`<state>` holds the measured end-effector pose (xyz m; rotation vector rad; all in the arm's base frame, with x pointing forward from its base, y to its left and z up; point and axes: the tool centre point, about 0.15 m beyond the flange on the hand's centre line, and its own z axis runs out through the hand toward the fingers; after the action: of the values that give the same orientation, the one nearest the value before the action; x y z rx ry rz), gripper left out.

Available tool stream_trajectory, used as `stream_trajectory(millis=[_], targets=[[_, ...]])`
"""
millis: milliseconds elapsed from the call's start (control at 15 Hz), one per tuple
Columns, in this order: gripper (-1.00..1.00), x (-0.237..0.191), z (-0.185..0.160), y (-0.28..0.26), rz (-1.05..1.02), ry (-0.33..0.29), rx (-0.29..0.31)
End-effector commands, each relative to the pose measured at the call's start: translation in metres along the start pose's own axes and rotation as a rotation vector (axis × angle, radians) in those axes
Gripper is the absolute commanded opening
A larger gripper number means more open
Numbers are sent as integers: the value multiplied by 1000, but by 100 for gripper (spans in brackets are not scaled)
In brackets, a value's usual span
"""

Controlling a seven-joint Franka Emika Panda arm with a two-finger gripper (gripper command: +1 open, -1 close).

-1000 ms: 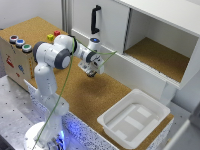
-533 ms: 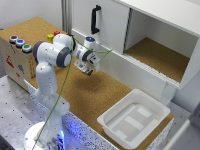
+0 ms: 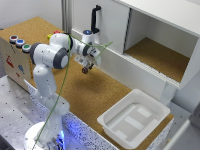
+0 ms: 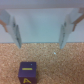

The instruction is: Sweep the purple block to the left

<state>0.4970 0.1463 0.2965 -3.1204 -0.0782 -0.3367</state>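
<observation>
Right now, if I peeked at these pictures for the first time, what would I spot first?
Probably the big white robot arm standing at the edge of the cork-topped table, reaching toward the white cabinet. Its hand hangs open, and the wrist view shows a little purple block on the cork just in front of it. A white plastic tray sits near the table's corner at the exterior view's right.

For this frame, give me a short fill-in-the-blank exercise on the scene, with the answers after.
1. In the wrist view, the block on the cork surface is ____ in colour.
2. The gripper has its jaws ____, with nothing between them.
3. The white tray sits toward the exterior view's ____.
4. The black handle is mounted on the white ____.

Answers: purple; open; right; cabinet
</observation>
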Motion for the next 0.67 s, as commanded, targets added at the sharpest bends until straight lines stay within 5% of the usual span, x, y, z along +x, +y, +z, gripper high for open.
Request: stream_trajectory(millis=[0, 267, 333, 600], targets=[[100, 14, 19, -30, -23, -62, -66], [100, 28, 43, -45, -46, -69, -112], [-100, 29, 46, -42, -22, -61, -121], [-100, 36, 63, -27, 29, -66, -98]])
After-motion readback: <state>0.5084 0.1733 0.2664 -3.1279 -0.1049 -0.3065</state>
